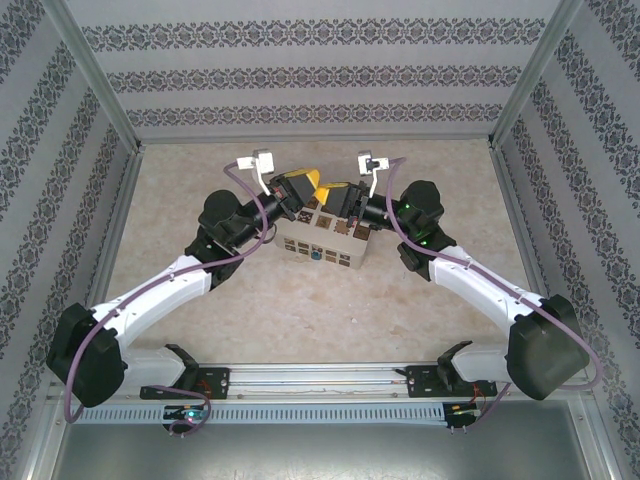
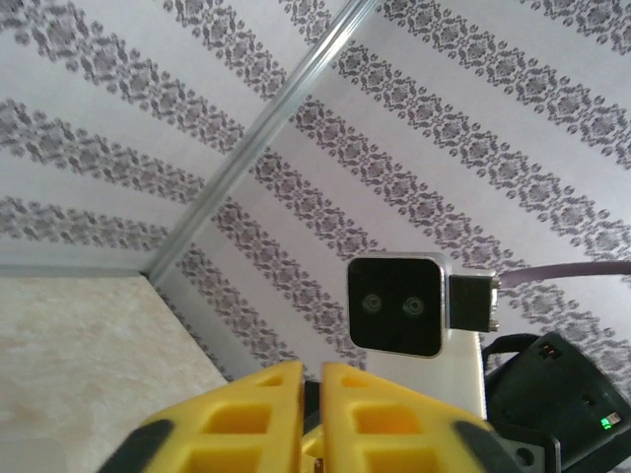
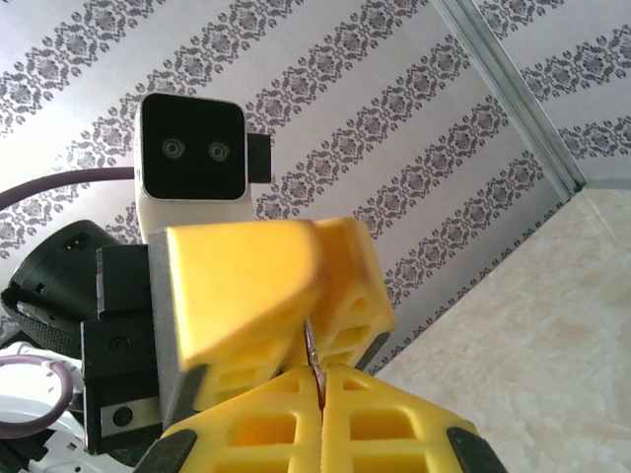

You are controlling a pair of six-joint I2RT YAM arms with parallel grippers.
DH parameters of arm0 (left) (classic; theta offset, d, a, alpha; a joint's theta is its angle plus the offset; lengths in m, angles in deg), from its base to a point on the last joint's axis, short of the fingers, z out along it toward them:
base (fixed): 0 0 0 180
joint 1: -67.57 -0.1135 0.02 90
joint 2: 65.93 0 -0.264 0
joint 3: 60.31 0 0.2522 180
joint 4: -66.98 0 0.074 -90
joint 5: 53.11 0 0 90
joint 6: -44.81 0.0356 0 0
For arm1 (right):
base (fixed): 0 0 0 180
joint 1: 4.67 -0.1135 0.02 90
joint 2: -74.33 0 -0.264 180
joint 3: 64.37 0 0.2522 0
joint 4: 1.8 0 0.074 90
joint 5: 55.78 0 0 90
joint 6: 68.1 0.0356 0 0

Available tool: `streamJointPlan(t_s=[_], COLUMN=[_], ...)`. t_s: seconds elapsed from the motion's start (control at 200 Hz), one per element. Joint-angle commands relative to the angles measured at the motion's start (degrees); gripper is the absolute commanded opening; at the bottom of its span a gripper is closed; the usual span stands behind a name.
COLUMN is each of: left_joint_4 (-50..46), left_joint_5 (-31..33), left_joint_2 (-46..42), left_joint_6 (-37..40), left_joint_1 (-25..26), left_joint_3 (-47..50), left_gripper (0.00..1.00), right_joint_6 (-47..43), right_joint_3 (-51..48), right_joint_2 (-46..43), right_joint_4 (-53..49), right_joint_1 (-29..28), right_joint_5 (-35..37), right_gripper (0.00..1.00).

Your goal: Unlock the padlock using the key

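The right gripper [image 3: 320, 379] is clamped on the key [image 3: 310, 342]. The left gripper [image 2: 313, 372] is barely parted, and I cannot tell its grip. The padlock [image 1: 316, 255], at 6 o'clock from both, is not yet reached.

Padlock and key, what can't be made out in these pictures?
Padlock: top view, a tiny blue speck on the patterned box; shackle and keyhole too small to see.
Thin metal sliver: right wrist view, pinched in the right jaws; the yellow pads hide most of it, so key or not is unclear.
Left jaws: left wrist view, a narrow slit between them; whether they grip anything is unclear.
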State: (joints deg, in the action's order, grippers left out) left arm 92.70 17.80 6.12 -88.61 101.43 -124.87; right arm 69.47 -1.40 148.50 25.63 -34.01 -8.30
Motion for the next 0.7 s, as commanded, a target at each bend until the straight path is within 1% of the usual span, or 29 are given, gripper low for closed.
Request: streamJointPlan(t_s=[0.0, 0.13, 0.175, 0.3, 0.5, 0.58, 0.695], left_joint_4=[2.3, -1.1, -2.8, -10.1, -22.8, -25.6, -28.4], left_joint_5=[2.0, 3.5, 4.4, 6.8, 10.4, 11.9, 13.7], left_joint_2=[-3.0, -5.8, -7.0, -10.6, -15.1, -15.8, -15.8], left_joint_6=[2.0, 4.8, 6.1, 10.6, 17.4, 18.5, 19.1], left_joint_1=[-1.1, -1.5, -1.7, -1.9, -2.0, -2.0, -2.0], left_joint_3=[0.7, 1.5, 1.9, 2.8, 4.6, 6.2, 8.5], left_gripper=[0.25, 0.43, 0.47, 0.52, 0.53, 0.56, 0.67], right_joint_6=[-3.3, -8.5, -10.8, -16.9, -25.9, -26.7, -23.9], right_joint_3=[-0.8, -0.7, -0.6, -0.5, 0.2, -0.1, -0.4], right_joint_2=[-2.5, -4.2, -4.9, -5.9, -5.3, -4.1, -1.1], right_joint_4=[-1.7, -9.3, -12.3, -20.6, -34.0, -36.3, -37.7], right_joint_1=[1.1, 2.1, 2.4, 3.5, 5.1, 6.2, 8.0], right_joint_5=[-0.5, -1.0, -1.1, -1.0, 1.6, 2.6, 2.7], right_gripper=[0.00, 0.00, 0.00, 0.00, 0.00, 0.00, 0.00])
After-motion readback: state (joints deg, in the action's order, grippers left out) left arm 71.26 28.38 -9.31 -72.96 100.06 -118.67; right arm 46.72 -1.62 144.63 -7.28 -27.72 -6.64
